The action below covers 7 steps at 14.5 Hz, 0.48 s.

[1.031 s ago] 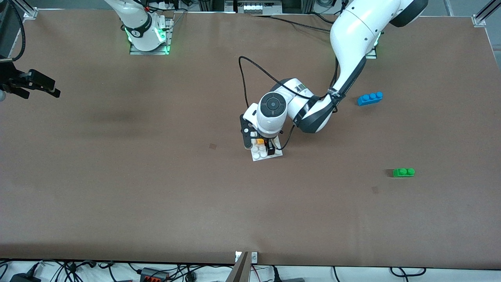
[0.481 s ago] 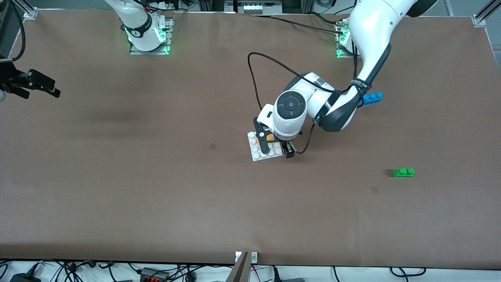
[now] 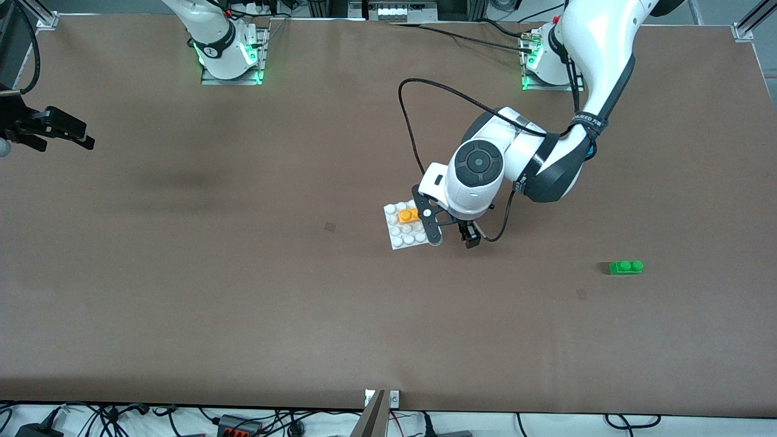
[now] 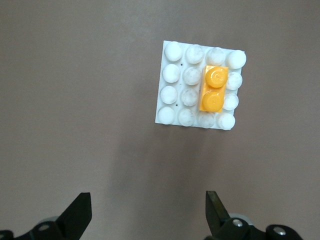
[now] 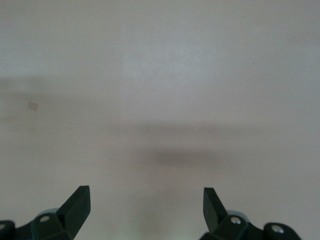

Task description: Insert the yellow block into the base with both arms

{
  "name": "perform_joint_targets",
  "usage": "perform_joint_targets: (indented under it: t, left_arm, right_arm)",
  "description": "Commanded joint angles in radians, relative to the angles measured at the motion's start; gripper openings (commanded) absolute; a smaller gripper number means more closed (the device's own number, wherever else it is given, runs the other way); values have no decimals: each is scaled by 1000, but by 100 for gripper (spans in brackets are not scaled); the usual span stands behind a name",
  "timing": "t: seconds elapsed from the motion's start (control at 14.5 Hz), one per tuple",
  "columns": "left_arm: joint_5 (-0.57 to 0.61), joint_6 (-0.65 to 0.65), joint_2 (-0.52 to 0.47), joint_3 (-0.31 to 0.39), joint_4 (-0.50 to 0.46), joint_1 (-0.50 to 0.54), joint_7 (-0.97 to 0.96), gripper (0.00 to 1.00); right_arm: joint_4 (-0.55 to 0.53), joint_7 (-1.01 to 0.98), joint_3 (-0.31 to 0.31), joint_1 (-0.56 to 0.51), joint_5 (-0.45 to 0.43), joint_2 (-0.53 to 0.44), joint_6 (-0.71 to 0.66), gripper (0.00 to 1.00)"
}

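Yellow block (image 3: pixel 407 214) sits on the base (image 3: pixel 413 238) — green brick (image 3: pixel 626 267) well apart.

glossy white jointed arms (image 3: pixel 598 42) with black bands and a round black wrist cap. a black cable (image 3: pixel 419 130) loops alongside; bases glow green. black fingers (image 4: pixel 77 215), small silver screws.

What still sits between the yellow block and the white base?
Nothing visible. The yellow block already sits on the base's studs. The left pincer is open over the table beside it; the right pincer waits, open.
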Motion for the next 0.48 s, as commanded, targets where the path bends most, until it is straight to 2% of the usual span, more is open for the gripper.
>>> perform_joint_targets:
  t: [0.0,0.14,0.41]
  left_arm:
    - [-31,-3,4,-20,-9,-8,-63,100]
    - [-48,26,31,-23,-9,-27,-92,100]
    - [-28,112,67,-11,-11,-93,-296,100]
  right_arm:
    - [20,-12,-4,-6,16,2,-25,100]
    - [22,-11,-4,-6,16,5,-27,100]
    - [22,-12,1,-2,16,-1,-33,100]
